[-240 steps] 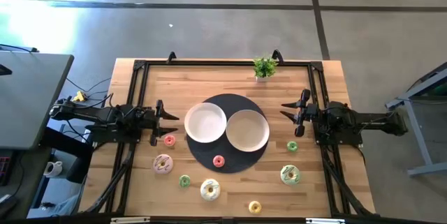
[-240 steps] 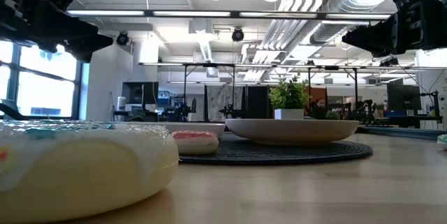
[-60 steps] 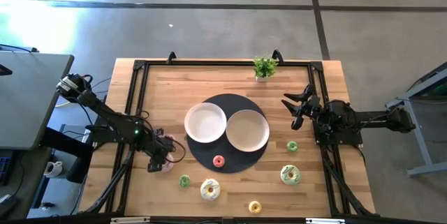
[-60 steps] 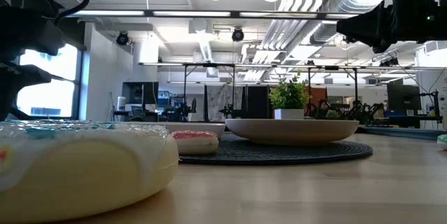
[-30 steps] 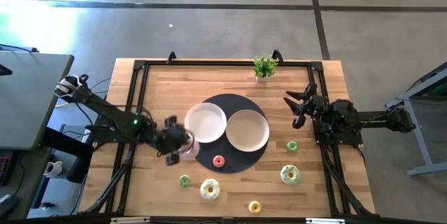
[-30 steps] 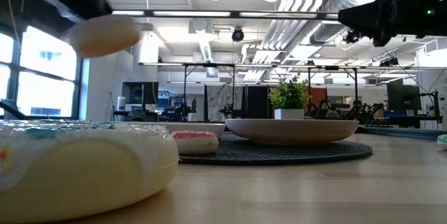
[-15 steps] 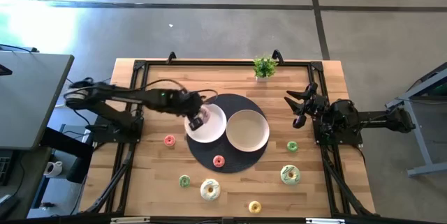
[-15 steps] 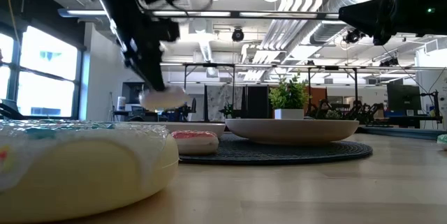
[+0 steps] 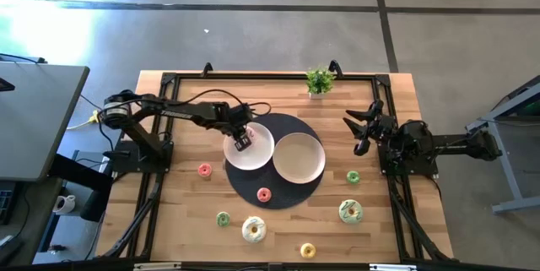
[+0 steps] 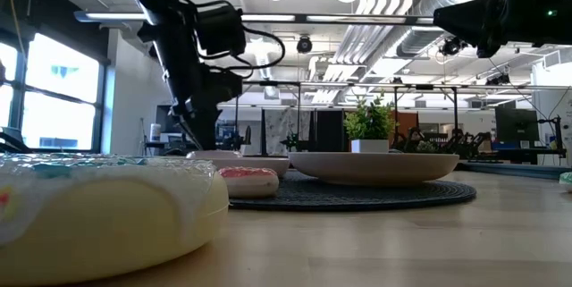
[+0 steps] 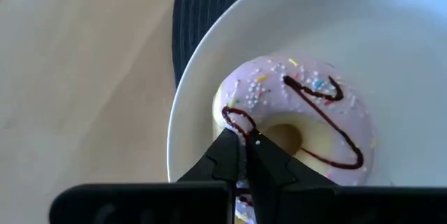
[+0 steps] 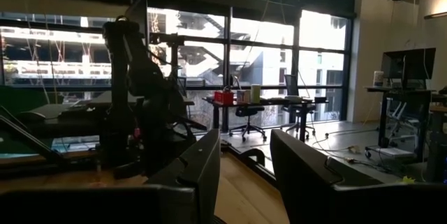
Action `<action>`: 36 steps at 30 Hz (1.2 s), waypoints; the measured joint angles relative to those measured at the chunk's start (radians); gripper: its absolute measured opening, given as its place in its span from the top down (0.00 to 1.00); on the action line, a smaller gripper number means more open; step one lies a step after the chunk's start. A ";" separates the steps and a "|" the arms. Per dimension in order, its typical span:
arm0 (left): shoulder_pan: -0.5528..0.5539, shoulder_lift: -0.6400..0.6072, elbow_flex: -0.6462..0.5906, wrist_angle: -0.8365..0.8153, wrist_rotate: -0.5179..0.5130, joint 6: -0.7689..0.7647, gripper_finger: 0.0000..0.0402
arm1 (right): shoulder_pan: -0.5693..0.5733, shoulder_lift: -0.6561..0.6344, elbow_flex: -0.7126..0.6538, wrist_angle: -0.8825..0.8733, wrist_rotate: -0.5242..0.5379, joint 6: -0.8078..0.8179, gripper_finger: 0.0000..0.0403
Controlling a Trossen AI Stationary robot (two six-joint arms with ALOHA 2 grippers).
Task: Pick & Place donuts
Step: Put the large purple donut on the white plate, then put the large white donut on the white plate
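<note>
A large pink donut point(image 11: 307, 112) with sprinkles and a dark drizzle lies flat in the left white plate point(image 9: 257, 157), on the plate's left part. My left gripper point(image 9: 244, 142) reaches over this plate, points down and is shut on the donut; it also shows in the left wrist view point(image 11: 244, 140) and the low view point(image 10: 198, 139). My right gripper point(image 9: 363, 132) is open and empty, raised over the table's right side; its two fingers stand apart in the right wrist view point(image 12: 244, 154). My left gripper is shut on the pink donut's ring at the part beside the hole point(image 11: 234, 116). The fingers come from above, pointing down, and their tips cover the place of contact. The donut lies flat, icing up, with its underside on the plate point(image 11: 419, 56).
A second white plate point(image 9: 299, 157) sits on the black round mat point(image 9: 287, 191) with a red donut point(image 9: 264, 195). Loose donuts lie on the wood: pink point(image 9: 204, 170), green point(image 9: 223, 219), cream point(image 9: 253, 230), yellow point(image 9: 308, 251), two at the right point(image 9: 350, 212). A small plant point(image 9: 319, 81) stands at the far edge.
My left gripper has carried the pink donut from above the table left of the mat toward the far edge and the right, over the left plate, then down. The donut, lifted clear before, now rests in the plate.
</note>
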 joint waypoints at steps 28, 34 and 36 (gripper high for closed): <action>0.000 -0.010 0.084 -0.142 -0.001 0.045 0.64 | 0.000 0.000 0.000 -0.001 -0.002 0.008 0.69; -0.018 -0.011 0.202 -0.287 0.076 0.055 0.64 | 0.000 0.000 0.000 -0.001 -0.003 0.008 0.69; -0.051 -0.011 0.215 -0.270 0.152 0.076 0.64 | 0.000 0.000 0.000 -0.001 -0.003 0.008 0.69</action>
